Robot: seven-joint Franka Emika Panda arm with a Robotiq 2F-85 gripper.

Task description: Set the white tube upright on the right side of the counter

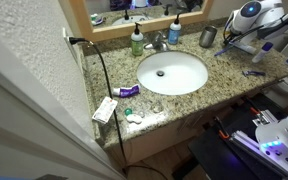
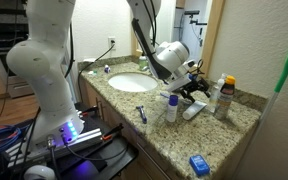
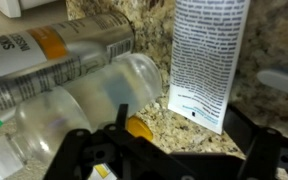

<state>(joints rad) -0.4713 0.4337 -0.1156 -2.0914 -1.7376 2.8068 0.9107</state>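
Where the camera looks down over the sink, exterior view: the counter (image 1: 224,78) runs around the oval basin (image 1: 184,82); the gripper (image 1: 236,42) hangs at the far end by the metal cup (image 1: 208,37); the white tube is not clear here, and the flat white box (image 1: 104,110) lies well apart at the opposite end
Fingers, same view: too small to tell how they stand
Along-the-counter exterior view, arm: the gripper (image 2: 191,88) sits low over the granite (image 2: 184,138), crowded by standing bottles (image 2: 224,95) and a stubby white bottle with a blue cap (image 2: 171,108)
Along-the-counter exterior view, tube: the white tube (image 2: 194,109) shows as a pale slanted shape just under the gripper, seemingly lying, not yet upright
Wrist view, tube: the white tube (image 3: 209,60) fills the upper right, its small black print facing the camera, its near end above speckled stone (image 3: 164,128)
Wrist view, fingers: spread wide, one dark fingertip (image 3: 79,150) at each lower corner, nothing clamped; the tube's end lies ahead of the gap, untouched
Wrist view, neighbours: a clear bottle (image 3: 94,95) lies just beside the tube, partly inside the gap
Risk, grasp: closing from here could catch the clear bottle with the tube, or shove it into the others
Risk, placement: a soft tube squeezed hard may buckle, and its narrow base probably topples if released while tilted
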